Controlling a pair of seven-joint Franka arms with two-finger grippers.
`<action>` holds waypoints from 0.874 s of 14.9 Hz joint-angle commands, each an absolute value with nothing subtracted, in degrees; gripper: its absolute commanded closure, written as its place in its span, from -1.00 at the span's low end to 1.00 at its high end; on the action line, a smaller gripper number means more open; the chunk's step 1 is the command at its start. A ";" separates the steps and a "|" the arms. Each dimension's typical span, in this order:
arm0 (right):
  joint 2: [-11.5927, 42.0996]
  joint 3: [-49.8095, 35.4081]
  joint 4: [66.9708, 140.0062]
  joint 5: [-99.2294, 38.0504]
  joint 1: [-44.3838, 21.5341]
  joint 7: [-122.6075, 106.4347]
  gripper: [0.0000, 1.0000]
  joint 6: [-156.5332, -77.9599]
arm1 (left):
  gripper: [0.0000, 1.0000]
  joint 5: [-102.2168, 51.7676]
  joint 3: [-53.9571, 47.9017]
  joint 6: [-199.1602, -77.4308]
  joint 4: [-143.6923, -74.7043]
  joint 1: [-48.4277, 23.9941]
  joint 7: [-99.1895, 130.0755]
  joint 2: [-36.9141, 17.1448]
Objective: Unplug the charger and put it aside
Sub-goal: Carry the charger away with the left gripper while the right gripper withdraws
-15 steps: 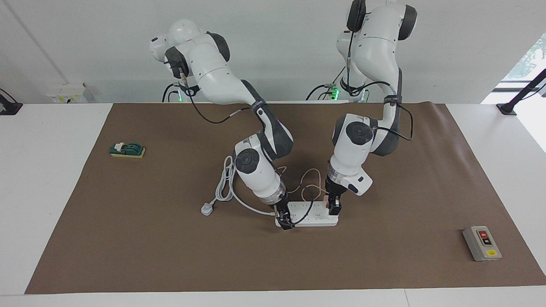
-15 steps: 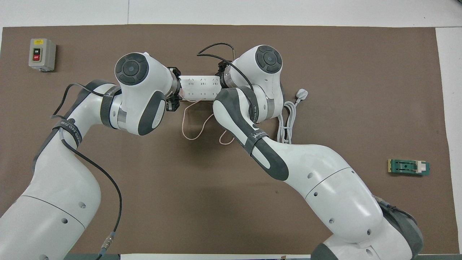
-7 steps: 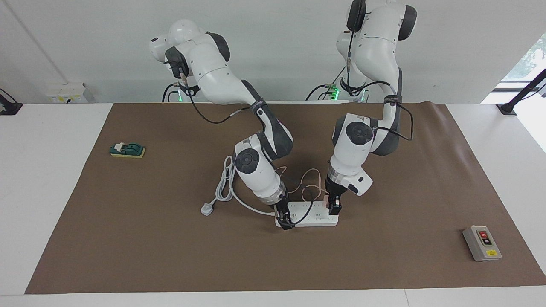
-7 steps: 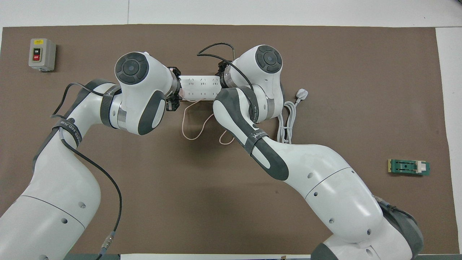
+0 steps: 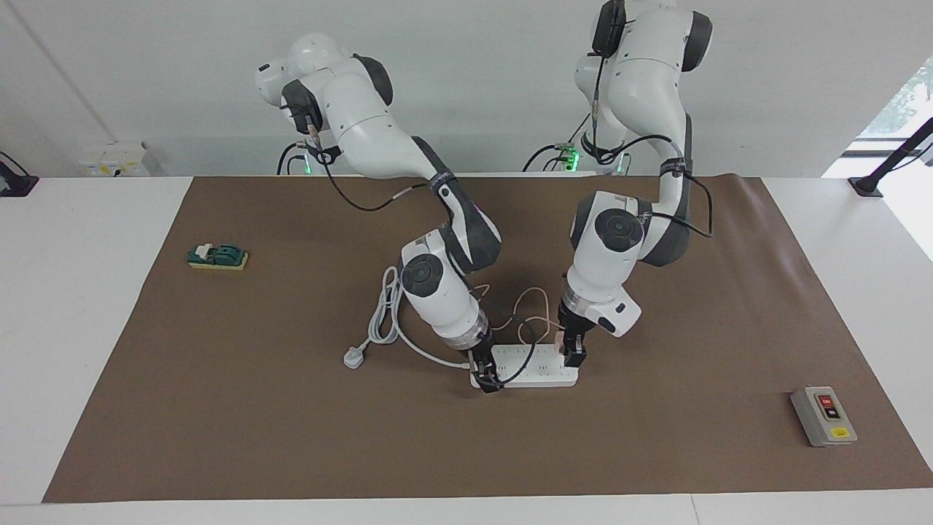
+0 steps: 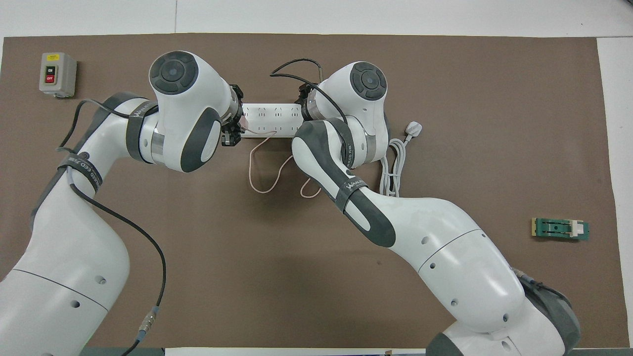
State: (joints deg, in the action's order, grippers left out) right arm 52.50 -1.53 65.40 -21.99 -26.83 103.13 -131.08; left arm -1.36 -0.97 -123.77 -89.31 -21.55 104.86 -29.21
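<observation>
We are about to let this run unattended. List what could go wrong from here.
1. The left gripper is shut on the charger at the power strip; a tilted pull might jam the prongs.
2. The right gripper is down on the strip's other end; if it slips, the strip may lift along.
3. The pink cable loops beside the strip and could snag.

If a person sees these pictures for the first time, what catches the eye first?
Both arms meet at the white power strip mid-table. The left gripper is shut on the pink charger at one end, and the right gripper presses the other end. A grey switch box sits apart near the mat's corner.
</observation>
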 commanded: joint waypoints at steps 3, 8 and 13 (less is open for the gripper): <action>52.29 -1.67 66.45 -23.73 -27.07 100.81 -0.35 -132.01 | 1.00 -1.23 -0.88 -118.31 -89.56 -18.29 101.96 -24.53; 51.77 -1.67 66.36 -23.73 -27.25 101.07 -1.00 -131.58 | 1.00 -3.60 -0.88 -106.20 -91.65 -9.96 81.98 -16.98; 49.05 -1.67 66.27 -23.73 -26.37 101.07 -1.00 -128.42 | 1.00 -3.69 -0.79 -101.70 -95.70 1.29 59.91 -13.01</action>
State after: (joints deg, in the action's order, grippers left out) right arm 51.59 -1.59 65.16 -21.99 -27.08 102.99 -130.57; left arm -2.59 -0.31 -103.19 -92.29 -3.26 68.83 -15.30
